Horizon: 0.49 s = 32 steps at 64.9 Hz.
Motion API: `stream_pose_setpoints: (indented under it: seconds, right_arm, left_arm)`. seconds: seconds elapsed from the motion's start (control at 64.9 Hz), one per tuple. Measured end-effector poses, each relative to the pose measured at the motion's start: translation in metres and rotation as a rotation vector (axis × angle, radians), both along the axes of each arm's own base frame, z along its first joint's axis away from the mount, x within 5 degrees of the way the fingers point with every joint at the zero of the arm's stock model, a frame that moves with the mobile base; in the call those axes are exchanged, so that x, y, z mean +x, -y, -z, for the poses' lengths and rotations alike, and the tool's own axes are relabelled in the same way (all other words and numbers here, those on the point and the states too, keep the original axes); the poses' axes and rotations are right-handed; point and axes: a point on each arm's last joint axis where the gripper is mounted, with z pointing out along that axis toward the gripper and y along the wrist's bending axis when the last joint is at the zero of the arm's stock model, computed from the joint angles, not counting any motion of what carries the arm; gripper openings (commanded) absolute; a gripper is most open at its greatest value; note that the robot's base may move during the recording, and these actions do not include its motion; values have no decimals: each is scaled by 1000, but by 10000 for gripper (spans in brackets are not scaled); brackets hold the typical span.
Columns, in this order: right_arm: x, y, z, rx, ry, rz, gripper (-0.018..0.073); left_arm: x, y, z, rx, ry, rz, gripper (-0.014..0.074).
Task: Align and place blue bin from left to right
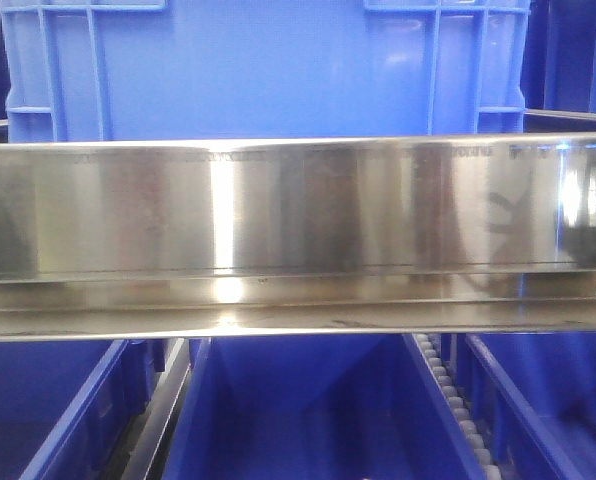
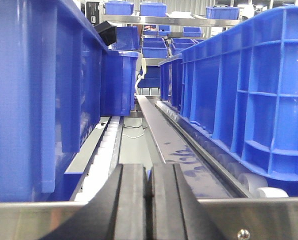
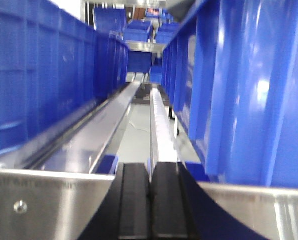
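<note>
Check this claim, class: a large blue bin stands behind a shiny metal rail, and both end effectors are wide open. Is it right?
Not quite. The blue bin does stand behind the metal rail, but the left end effector and right end effector are shut, as the two wrist views show.

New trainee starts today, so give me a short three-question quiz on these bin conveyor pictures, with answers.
1. True or false: the left gripper is wide open.
2. In the front view, what runs across the picture below the blue bin? A steel rail, B wooden plank, C red belt.
3. Fill in: the right gripper, fingers together, holds ____.
Key: 1 false; 2 A; 3 nothing.
</note>
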Motion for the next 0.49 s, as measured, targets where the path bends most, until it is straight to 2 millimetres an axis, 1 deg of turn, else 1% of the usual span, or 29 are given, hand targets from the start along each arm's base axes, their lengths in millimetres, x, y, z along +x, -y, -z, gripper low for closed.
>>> stream_pose_setpoints:
  seconds: [0.077, 0.108, 0.154, 0.185, 0.323, 0.447, 0.493]
  right_arm:
    - [-1, 0, -8, 5, 23, 0, -80]
    - [-2, 0, -14, 9, 39, 0, -80]
    - [-5, 1, -26, 16, 74, 0, -80]
    - [-6, 1, -31, 19, 89, 0, -80]
    - [-17, 4, -67, 32, 147, 2, -80]
    - [-25, 6, -95, 33, 146, 4, -80]
    - [-24, 6, -104, 29, 129, 5, -80]
  left_arm:
    - [-1, 0, -8, 0, 8, -1, -111]
    - [-3, 0, -15, -1, 23, -1, -111]
    - [-5, 0, -23, -2, 34, -1, -111]
    - [-7, 0, -32, -2, 48, -2, -111]
    - [-16, -1, -63, -3, 36, -5, -111]
    - [-15, -1, -89, 0, 17, -7, -111]
    - [-13, -1, -98, 0, 7, -8, -111]
